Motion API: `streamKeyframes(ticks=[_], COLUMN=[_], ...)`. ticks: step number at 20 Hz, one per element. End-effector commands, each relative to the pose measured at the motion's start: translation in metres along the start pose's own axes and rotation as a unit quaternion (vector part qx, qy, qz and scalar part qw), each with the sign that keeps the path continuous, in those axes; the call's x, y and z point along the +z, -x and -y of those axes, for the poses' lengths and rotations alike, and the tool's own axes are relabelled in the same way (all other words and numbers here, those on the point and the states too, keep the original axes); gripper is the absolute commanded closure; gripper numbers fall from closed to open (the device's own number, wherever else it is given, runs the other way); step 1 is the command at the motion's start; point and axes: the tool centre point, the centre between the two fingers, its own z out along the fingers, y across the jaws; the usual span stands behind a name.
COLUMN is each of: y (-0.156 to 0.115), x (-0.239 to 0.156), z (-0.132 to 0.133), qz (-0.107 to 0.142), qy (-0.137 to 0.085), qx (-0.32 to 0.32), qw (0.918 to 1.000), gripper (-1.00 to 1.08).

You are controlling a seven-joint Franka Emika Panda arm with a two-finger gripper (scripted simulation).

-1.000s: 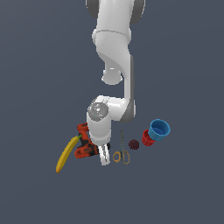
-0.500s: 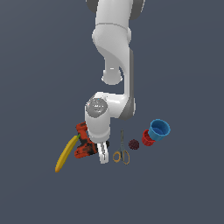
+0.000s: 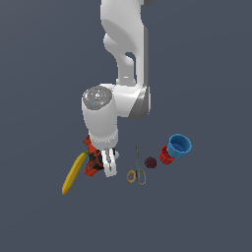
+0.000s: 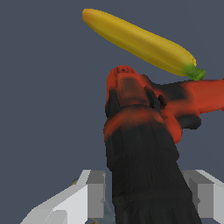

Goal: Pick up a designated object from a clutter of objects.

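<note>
In the wrist view the gripper [image 4: 148,197] sits closest, its two white fingers [image 4: 89,192] standing one on each side of the black nose of the drill [image 4: 144,144]. The jaws are spread around that nose; whether the pads already touch it cannot be told, since the nose fills nearly the whole gap. Beyond the fingers the nose widens into the red-orange body of the drill, with a red part reaching off to one side. Past the drill lies the yellow banana [image 4: 140,41], its green stem end near the drill's red part but not clearly touching it.

In the exterior view the white arm [image 3: 125,64] comes down from above and the gripper [image 3: 109,165] hangs low over the dark worktop [image 3: 206,216], its fingers pointing downward. The drill [image 3: 91,157] shows just at the exterior view's left of the fingers, partly hidden behind the wrist. The banana [image 3: 74,172] lies beside the drill, farther to the exterior view's left, slanted. To the exterior view's right of the gripper, a little apart, lie the yellow-handled scissors [image 3: 136,170], blades pointing away from the handles. Next comes a dark red berry [image 3: 150,162], then a red cup [image 3: 166,155] touching a blue cup [image 3: 179,145], both on their sides.
</note>
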Motion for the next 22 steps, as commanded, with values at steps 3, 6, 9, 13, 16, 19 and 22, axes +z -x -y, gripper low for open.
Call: streamKeyframes(ticks=[3, 6, 9, 13, 16, 19, 22], y=[-0.014, -0.022, -0.030, -0.041, -0.048, -0.055, -0.061], x=[-0.056, -0.092, -0.127, -0.171, -0.203, -0.232, -0.256], z=[0.000, -0.001, -0.002, -0.003, -0.003, -0.003, -0.002], qz=[-0.001, -0.002, -0.002, -0.002, -0.002, -0.002, -0.002], qy=[-0.003, -0.003, -0.002, -0.002, -0.002, -0.001, -0.001], qx=[0.001, 0.001, 0.001, 0.001, 0.001, 0.000, 0.000], qw=[1.0000, 1.0000, 1.0000, 1.0000, 1.0000, 1.0000, 1.0000], gripper=[1.08, 1.08, 1.08, 1.08, 1.08, 1.08, 1.08])
